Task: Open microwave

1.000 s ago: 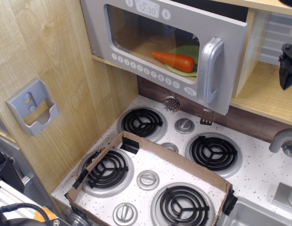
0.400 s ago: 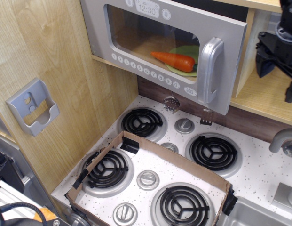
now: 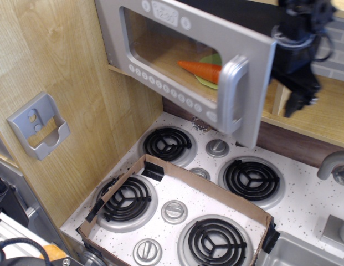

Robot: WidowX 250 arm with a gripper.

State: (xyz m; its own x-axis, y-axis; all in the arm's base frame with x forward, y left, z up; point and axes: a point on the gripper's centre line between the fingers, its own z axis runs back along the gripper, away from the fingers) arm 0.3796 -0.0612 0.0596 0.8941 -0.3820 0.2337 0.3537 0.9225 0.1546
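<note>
The grey toy microwave (image 3: 160, 19) is set high in the wooden cabinet. Its clear window door is hinged at the left and stands partly swung out. The silver vertical handle (image 3: 231, 94) is on the door's free right edge. Through the window I see an orange carrot (image 3: 200, 68) on a green plate (image 3: 211, 59). My black gripper (image 3: 296, 94) is just right of and behind the door's free edge, close to the door's inner side. It is blurred, so I cannot tell how its jaws stand.
A small grey pocket holder (image 3: 39, 126) hangs on the left wooden wall. Below is a white stovetop (image 3: 304, 205) with several black burners and an open cardboard frame (image 3: 185, 183). A faucet (image 3: 333, 164) and sink (image 3: 304, 252) are at the right.
My gripper has moved left from the right shelf to behind the door's free edge. The door has swung further out toward the camera.
</note>
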